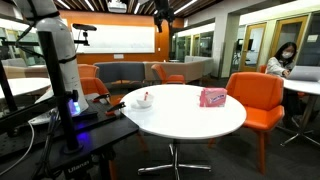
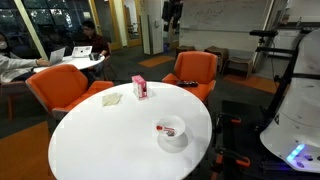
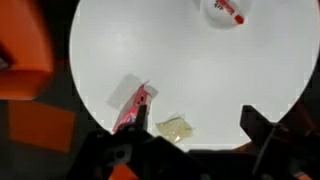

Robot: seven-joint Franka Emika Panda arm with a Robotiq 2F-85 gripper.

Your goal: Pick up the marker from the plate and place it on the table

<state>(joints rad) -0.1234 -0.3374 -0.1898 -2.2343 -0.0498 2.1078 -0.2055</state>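
Wrist view: table [image 3: 200, 80] fills most of the frame. It has a round, smooth, matte white top with dark floor outside the rim. In both exterior views orange upholstered chairs [image 2: 62, 88] ring it.

Gripper [image 3: 190, 148] enters at the 6 o'clock edge, high over the tabletop. Its two dark fingers [image 3: 262, 135] are spread wide, with nothing between them and no contact with anything.

Pink box [image 3: 133, 108]: rectangular with sharp corners, lying at roughly 10 o'clock from the gripper near the table rim. A pale, crumpled scrap [image 3: 175, 128] sits near it, at about 12 o'clock from the gripper.

Plate [image 3: 212, 14]: small, round, with raised, sloping sides, and white with a glossy look, cut by the top edge of the frame. It is at about 1 o'clock from the gripper, well apart, on the far side of the table. In an exterior view it stands near the table rim [image 2: 172, 138].

Marker [image 3: 229, 11]: a slim, short red stick leaning in the plate, slanted, with its red end up at the rim. It is at 1 o'clock from the gripper, well apart. Cap detail is too small to tell.
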